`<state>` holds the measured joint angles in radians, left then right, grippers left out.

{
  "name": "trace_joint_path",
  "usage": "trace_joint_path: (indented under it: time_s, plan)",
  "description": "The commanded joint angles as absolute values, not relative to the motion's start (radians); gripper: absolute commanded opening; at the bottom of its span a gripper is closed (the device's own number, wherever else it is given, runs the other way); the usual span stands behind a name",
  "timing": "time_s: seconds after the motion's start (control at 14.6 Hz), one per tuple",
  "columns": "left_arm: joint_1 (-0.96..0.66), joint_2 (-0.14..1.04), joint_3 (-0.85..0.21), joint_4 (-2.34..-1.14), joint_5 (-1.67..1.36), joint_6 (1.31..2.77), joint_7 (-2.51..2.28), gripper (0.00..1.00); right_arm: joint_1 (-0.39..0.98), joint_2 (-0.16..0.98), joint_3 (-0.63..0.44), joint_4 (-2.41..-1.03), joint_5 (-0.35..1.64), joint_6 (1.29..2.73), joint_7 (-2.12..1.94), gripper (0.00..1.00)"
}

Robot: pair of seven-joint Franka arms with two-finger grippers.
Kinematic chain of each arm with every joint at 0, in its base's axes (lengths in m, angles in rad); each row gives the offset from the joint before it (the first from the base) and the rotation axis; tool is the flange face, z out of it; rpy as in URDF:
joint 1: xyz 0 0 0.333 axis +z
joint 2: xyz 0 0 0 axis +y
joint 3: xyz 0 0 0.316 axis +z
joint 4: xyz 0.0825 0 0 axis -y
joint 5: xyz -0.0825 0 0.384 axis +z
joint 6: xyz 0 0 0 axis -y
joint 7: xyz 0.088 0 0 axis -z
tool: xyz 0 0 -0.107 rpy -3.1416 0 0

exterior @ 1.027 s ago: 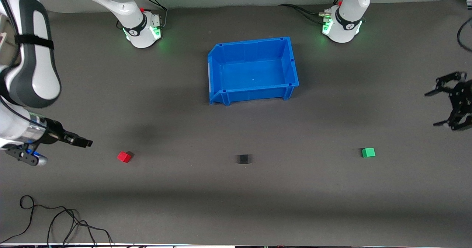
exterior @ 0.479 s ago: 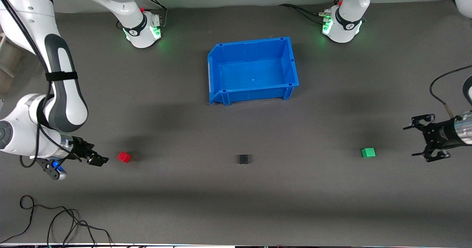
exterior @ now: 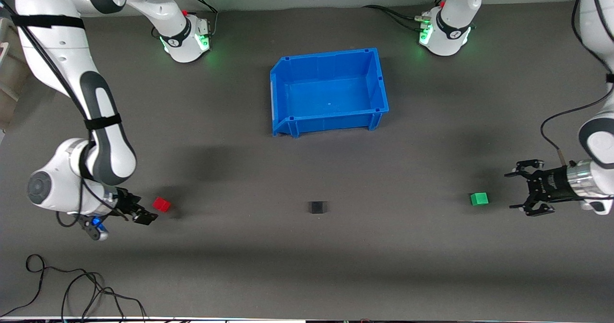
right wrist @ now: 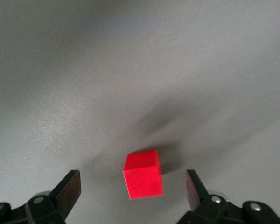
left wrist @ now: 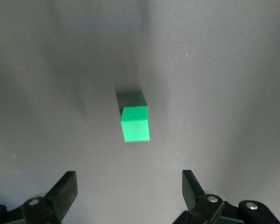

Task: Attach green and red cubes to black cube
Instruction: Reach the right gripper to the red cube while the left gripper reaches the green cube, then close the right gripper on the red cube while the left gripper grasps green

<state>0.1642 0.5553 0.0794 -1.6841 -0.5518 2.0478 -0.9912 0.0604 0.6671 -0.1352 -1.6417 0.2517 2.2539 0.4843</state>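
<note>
- Grey surface (exterior: 307, 265) holds our black cube (exterior: 317, 207) between red cube (exterior: 161, 204) and green cube (exterior: 478, 198).
- Our right gripper (exterior: 144, 215), spread wide, sits just beside red.
- Our left gripper (exterior: 518, 191), spread wide, waits near green.

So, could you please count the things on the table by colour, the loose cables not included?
Red: 1, the red cube
Green: 1, the green cube
Black: 1, the black cube
Blue: 1, the blue bin
Total: 4
</note>
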Motion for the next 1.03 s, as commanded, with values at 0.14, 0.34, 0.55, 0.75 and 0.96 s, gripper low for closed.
trace_joint_path:
  time_s: [0.14,0.34,0.55,0.75,0.96]
  plan:
    - [0.157,0.595,0.069,-1.746,-0.623,2.163,-0.925,1.00,0.087,0.736,-0.141,-1.609,0.275,2.313,0.497,0.98]
    - [0.153,0.626,0.068,-1.747,-0.663,2.206,-0.925,1.00,0.087,0.750,-0.141,-1.609,0.268,2.313,0.491,0.98]
    - [0.153,0.641,0.063,-1.752,-0.678,2.223,-0.925,1.00,0.089,0.759,-0.141,-1.611,0.265,2.313,0.491,0.98]
    - [0.155,0.660,0.052,-1.766,-0.678,2.253,-0.923,1.00,0.091,0.764,-0.141,-1.615,0.264,2.313,0.489,0.83]
    - [0.155,0.667,0.045,-1.779,-0.678,2.282,-0.919,1.00,0.090,0.764,-0.141,-1.618,0.264,2.319,0.489,0.68]
